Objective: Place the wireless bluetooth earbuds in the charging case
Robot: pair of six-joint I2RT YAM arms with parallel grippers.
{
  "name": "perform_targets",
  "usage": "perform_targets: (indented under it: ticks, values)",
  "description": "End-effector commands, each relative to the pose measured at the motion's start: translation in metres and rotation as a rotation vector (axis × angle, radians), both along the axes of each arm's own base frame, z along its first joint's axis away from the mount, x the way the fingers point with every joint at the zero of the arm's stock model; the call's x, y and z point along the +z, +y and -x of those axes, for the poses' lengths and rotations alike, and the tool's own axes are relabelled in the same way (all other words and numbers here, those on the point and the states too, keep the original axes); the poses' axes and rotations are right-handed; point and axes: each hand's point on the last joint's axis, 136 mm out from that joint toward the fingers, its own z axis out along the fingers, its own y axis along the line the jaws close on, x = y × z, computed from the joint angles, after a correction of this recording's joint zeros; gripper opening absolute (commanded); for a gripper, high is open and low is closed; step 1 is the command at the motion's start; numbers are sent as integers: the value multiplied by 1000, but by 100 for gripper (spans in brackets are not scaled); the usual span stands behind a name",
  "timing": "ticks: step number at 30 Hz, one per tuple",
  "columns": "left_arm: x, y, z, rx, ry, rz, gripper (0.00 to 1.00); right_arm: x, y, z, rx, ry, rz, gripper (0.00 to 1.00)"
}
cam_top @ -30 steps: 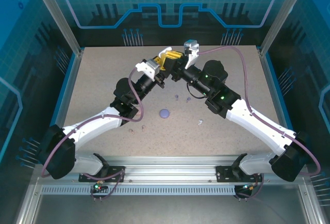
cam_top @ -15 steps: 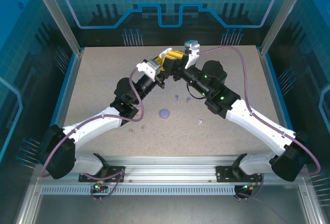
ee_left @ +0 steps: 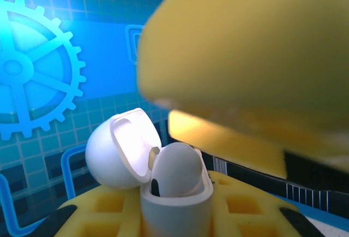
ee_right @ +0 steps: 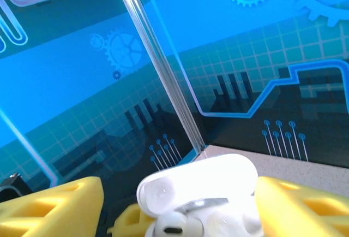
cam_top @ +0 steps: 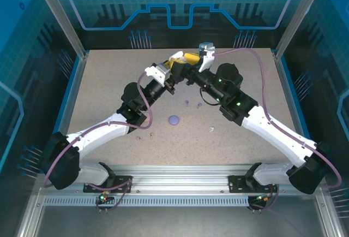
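My left gripper (cam_top: 173, 67) is shut on a white charging case (ee_left: 177, 207), held upright between its yellow fingers (ee_left: 95, 209). The lid (ee_left: 122, 149) stands open and a white earbud (ee_left: 175, 169) sits in the case. My right gripper (cam_top: 191, 58) hovers right at the case, open, with one yellow finger (ee_right: 54, 209) on each side of the open lid (ee_right: 202, 179). On the table lie another white earbud (cam_top: 211, 129), two purple earbuds (cam_top: 187, 104) and two pink earbuds (cam_top: 151, 134).
A round purple case (cam_top: 174, 120) lies on the table between the arms. Printed walls and metal posts (ee_right: 163, 73) close off the back and sides. Both arms reach toward the far middle of the table (cam_top: 109, 84).
The right gripper has shifted a little sideways over the case. The left gripper has held the case nearly still.
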Motion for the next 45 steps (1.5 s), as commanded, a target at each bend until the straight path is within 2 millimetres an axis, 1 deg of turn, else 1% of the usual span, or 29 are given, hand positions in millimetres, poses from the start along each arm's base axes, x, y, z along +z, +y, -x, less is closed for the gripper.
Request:
perform_targets:
  ticks: [1, 3, 5, 7, 8, 9, 13, 14, 16, 17, 19, 20, 22, 25, 27, 30, 33, 37, 42, 45]
  values:
    - [35, 5, 14, -14, -92, 68, 0, 37, -43, 16, -81, -3, -78, 77]
    - [35, 6, 14, -9, -93, 69, 0, 33, -69, 15, -166, 45, -80, 79]
    - [35, 7, 15, -4, -94, 66, 0, 17, -96, 12, -249, 118, -75, 80]
    - [34, 9, 16, 4, -99, 59, 0, -17, -124, 5, -345, 271, -29, 80]
    - [35, 10, 16, 7, -100, 58, 0, -32, -131, 2, -366, 327, -8, 81]
    - [33, 11, 17, 12, -98, 54, 0, -51, -140, 1, -389, 398, 20, 81]
    - [32, 15, 19, 21, -94, 55, 0, -137, -168, 3, -498, 730, 168, 80]
    - [31, 15, 20, 20, -93, 56, 0, -153, -168, 4, -499, 786, 205, 79]
    - [29, 17, 22, 21, -86, 59, 0, -193, -173, 10, -522, 921, 302, 77]
    - [29, 18, 23, 22, -85, 60, 0, -209, -172, 12, -516, 962, 341, 77]
    - [30, 21, 25, 27, -84, 61, 0, -244, -178, 19, -537, 1061, 429, 75]
    - [29, 22, 26, 28, -81, 59, 0, -257, -181, 22, -550, 1094, 462, 74]
    - [30, 26, 29, 31, -83, 62, 0, -289, -188, 32, -592, 1196, 516, 72]
    - [30, 28, 34, 27, -82, 64, 0, -324, -188, 45, -635, 1322, 491, 71]
    - [29, 30, 36, 26, -81, 66, 0, -340, -182, 51, -657, 1379, 443, 70]
    - [28, 33, 39, 28, -80, 73, 0, -354, -171, 54, -694, 1430, 398, 68]
    - [28, 36, 42, 27, -79, 79, 0, -366, -159, 57, -719, 1479, 395, 67]
    - [27, 39, 46, 31, -81, 81, 0, -380, -144, 59, -733, 1510, 438, 65]
    - [26, 43, 50, 34, -86, 80, 0, -397, -137, 60, -743, 1536, 470, 62]
    - [26, 45, 51, 37, -89, 80, 0, -404, -137, 60, -751, 1543, 490, 58]
